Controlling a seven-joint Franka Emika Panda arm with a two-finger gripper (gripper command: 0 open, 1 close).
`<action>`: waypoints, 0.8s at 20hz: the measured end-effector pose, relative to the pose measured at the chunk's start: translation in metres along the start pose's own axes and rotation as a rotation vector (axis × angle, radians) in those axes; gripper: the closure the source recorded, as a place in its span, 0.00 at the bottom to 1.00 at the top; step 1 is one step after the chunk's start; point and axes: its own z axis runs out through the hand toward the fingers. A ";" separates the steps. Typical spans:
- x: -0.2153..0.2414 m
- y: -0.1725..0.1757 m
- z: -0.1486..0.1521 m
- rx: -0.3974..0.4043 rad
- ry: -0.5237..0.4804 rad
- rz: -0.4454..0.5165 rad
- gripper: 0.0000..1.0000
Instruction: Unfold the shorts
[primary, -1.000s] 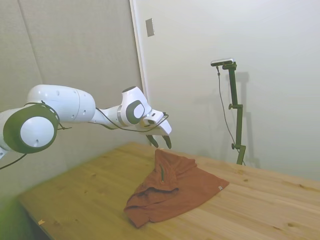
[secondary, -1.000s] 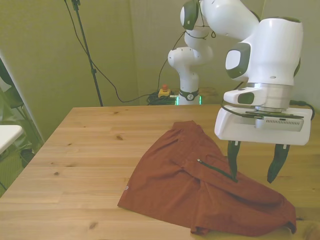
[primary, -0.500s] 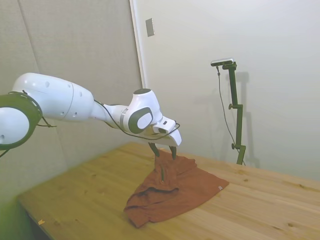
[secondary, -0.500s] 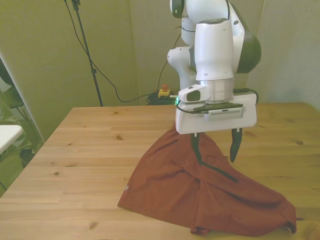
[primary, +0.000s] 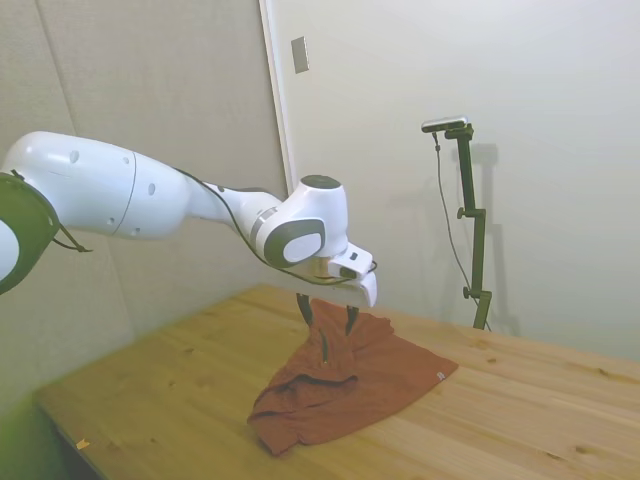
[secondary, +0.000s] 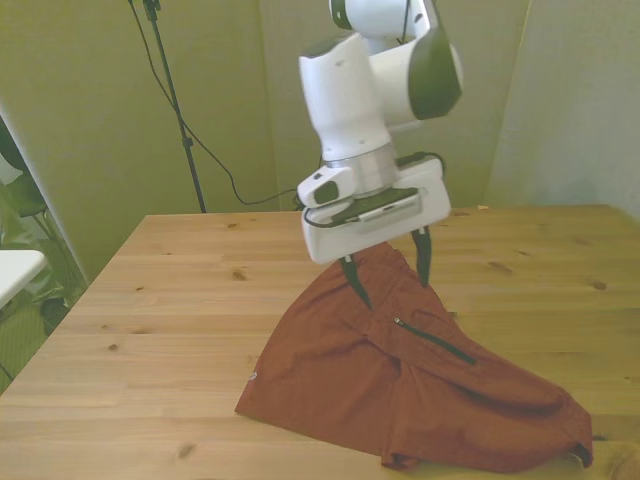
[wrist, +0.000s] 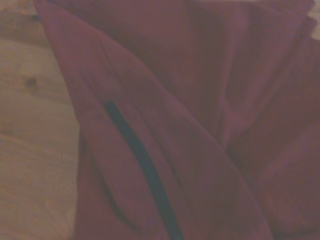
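In the side view, the white arm (primary: 150, 200) is seen reaching in from the 9 o'clock side, and the tool (primary: 327, 312) is held released, its two dark fingers spread apart and pointed down. The fingertips are placed just above the raised far end of the shorts (primary: 350, 385); whether the cloth is touched cannot be told. The shorts are laid crumpled on the wooden desk (primary: 180, 400), with a bunched, folded edge toward 7 o'clock and a flatter panel spread toward 3 o'clock, where a small white tag (primary: 438, 376) is seen at the hem. In the front view, the shorts (secondary: 350, 390) are spread over the near half of the desk (secondary: 150, 300), narrowing to a peak toward 12 o'clock beneath the tool (secondary: 388, 278). A small white tag (secondary: 251, 377) is shown at the hem toward 9 o'clock, a dark zipper line (secondary: 434, 340) is run slantwise across the middle of the cloth, and a rumpled corner is reached toward 4 o'clock near the desk's edge. One dark finger (secondary: 356, 285) is seen over the fabric, the other beside the peak's far edge. In the blurred wrist view, rust-brown folds of the shorts (wrist: 225, 100) are shown filling most of the frame, with the zipper line (wrist: 142, 165) crossing them and bare wood (wrist: 30, 150) beside the cloth.
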 end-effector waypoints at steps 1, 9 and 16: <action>0.002 0.014 -0.001 -0.003 -0.022 -0.008 0.00; 0.011 0.063 0.017 -0.014 -0.090 -0.006 0.00; 0.020 0.065 0.045 0.006 -0.122 0.007 1.00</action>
